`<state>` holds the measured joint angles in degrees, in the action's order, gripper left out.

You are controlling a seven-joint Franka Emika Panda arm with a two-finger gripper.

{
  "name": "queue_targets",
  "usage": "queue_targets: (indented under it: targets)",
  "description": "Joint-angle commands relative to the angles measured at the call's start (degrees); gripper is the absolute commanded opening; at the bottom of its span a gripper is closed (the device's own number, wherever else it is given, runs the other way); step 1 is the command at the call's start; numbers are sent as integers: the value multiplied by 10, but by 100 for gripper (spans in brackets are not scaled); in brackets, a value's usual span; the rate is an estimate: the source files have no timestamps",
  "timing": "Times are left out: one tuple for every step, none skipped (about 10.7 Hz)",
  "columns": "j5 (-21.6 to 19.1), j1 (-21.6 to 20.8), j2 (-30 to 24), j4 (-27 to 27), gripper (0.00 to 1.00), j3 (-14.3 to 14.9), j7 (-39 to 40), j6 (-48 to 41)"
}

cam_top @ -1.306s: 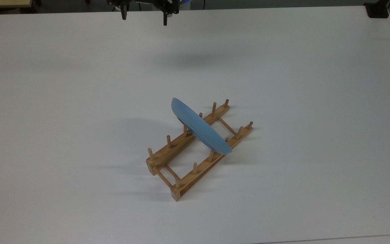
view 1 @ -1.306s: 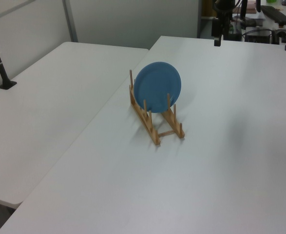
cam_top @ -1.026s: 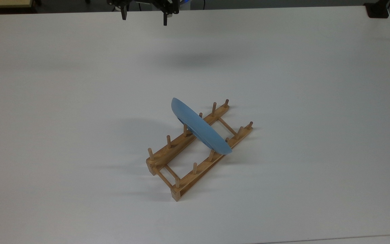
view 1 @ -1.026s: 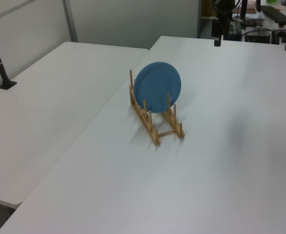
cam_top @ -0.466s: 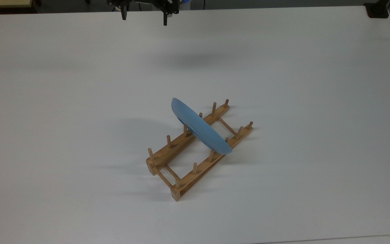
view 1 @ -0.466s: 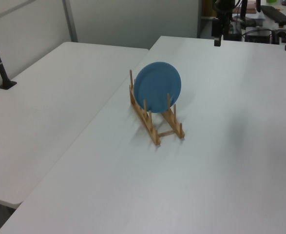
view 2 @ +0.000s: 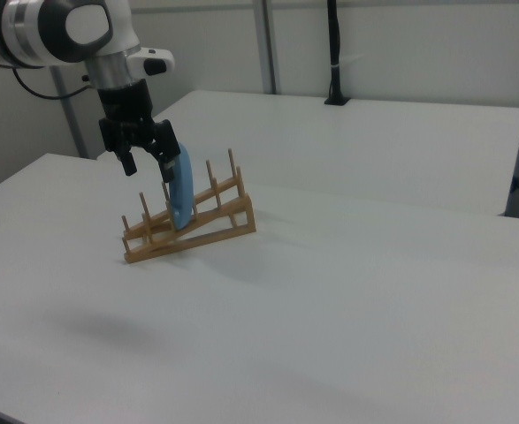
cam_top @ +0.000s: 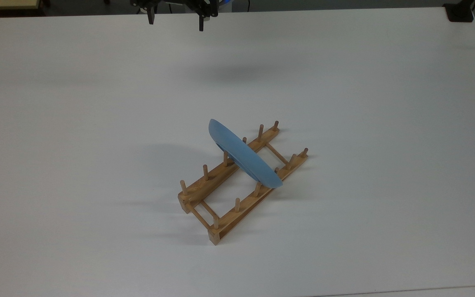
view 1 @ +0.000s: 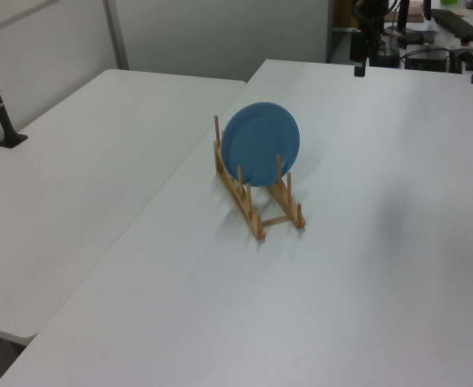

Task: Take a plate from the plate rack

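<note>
My gripper (cam_top: 175, 22) hangs spread and empty. The plate (cam_top: 243, 156) stands edge-up in the rack (cam_top: 221, 185), well apart, toward the top view's bottom.

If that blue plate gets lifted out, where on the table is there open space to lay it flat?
Nearly everywhere: the white table is bare on all sides of the plate rack. The widest patches lie toward the top view's left and right edges. Only the middle is taken, where the plate stands among the pegs. The gripper hangs open at the far edge.
</note>
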<state>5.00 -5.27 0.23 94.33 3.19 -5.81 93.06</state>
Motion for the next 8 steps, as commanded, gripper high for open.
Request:
queue_targets:
  targets:
    - [-2, -3, 10, -10, 100, 2, 16, 10]
    - [-3, -4, 11, -10, 100, 2, 21, 25]
    - [-3, -4, 17, -10, 100, 2, 37, 33]
    - [-2, -4, 24, -10, 100, 2, 48, 49]
    - [2, -4, 30, -10, 100, 2, 49, 78]
    - [4, -7, 37, -10, 100, 1, 49, 102]
    - [7, -10, 51, -11, 100, -1, 48, 136]
    - [13, -12, 63, -11, 94, -3, 43, 173]
